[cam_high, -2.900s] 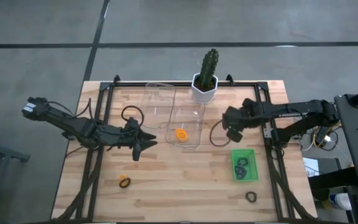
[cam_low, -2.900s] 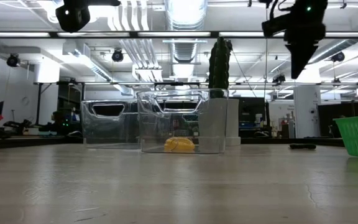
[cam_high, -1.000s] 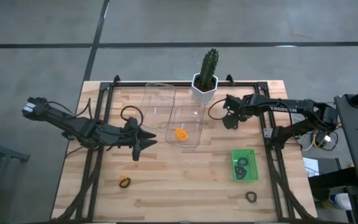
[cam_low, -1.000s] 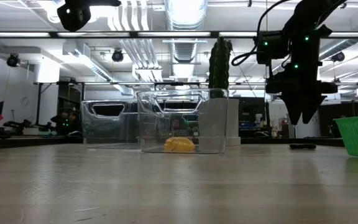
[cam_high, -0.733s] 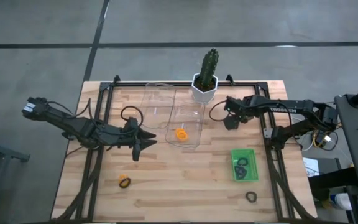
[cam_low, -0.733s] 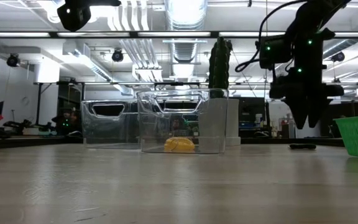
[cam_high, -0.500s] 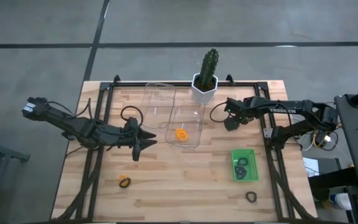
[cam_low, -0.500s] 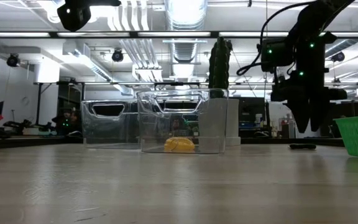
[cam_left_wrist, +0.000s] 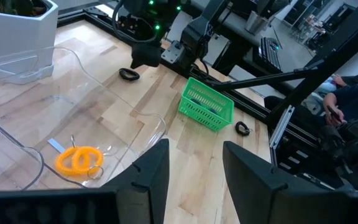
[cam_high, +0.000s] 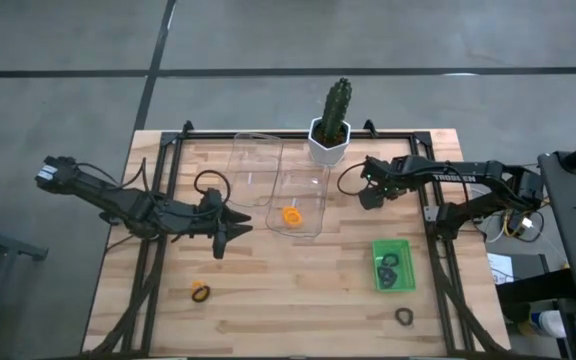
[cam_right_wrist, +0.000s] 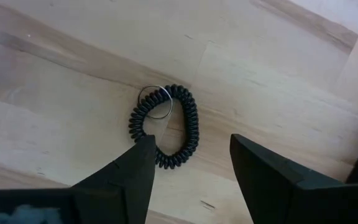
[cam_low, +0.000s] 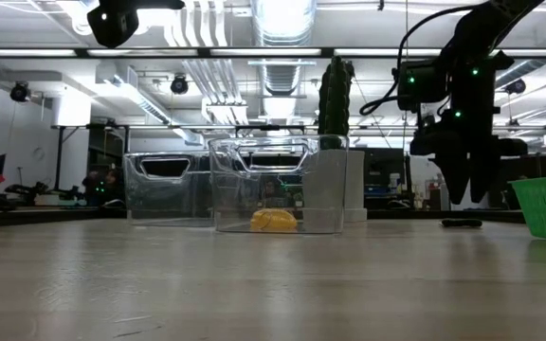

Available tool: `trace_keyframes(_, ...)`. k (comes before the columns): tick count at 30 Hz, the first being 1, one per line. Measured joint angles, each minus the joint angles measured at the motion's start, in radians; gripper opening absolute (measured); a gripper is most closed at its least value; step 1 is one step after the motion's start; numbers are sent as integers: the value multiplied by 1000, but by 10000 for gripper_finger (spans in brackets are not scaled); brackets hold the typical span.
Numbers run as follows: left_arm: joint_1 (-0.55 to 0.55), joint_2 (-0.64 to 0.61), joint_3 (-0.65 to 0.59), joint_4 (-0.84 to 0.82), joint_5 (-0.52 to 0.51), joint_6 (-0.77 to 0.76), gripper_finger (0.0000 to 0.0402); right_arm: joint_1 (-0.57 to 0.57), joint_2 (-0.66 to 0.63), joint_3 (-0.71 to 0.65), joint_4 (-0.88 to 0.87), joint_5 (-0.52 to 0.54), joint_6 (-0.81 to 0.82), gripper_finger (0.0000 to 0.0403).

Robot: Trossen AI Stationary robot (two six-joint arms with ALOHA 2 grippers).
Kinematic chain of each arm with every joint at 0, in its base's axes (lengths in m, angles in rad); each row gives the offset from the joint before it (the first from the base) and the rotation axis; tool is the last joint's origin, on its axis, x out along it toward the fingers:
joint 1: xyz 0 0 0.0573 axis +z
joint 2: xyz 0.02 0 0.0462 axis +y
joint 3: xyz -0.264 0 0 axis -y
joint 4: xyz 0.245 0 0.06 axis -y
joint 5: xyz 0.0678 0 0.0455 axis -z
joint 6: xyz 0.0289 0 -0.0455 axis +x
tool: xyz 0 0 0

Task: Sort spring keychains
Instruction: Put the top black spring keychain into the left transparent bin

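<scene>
Right gripper (cam_high: 365, 198) hangs spread over a black spring keychain (cam_right_wrist: 165, 126), not touching it.

Seen from the right wrist, the black coil with its small metal ring lies flat on the wooden table (cam_high: 268, 290), beneath and just ahead of the gap between the two fingers (cam_right_wrist: 131, 176), nearer one of them; jaws wide apart, nothing held. In the high view this gripper sits right of the two clear bins (cam_high: 301, 200) and near the potted cactus (cam_high: 332, 125). Left gripper (cam_high: 226, 232) waits left of the bins, jaws apart, empty. An orange keychain (cam_high: 289, 215) lies in the nearer clear bin. Black keychains lie in the green basket (cam_high: 392, 266); another black one (cam_high: 404, 316) lies on the table below the basket; an orange-and-black one (cam_high: 201, 292) lies on the left side of the table, toward the near edge.
</scene>
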Motion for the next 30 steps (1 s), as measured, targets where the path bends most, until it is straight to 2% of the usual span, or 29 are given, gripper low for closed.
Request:
trace_keyframes(6, 0, 0, 0, 0, -2, 0, 142, 0, 10, 0, 2, 0, 26, 203)
trace_keyframes(30, 0, 0, 0, -1, -8, 3, 142, -37, 214, 4, 77, -47, 47, 203)
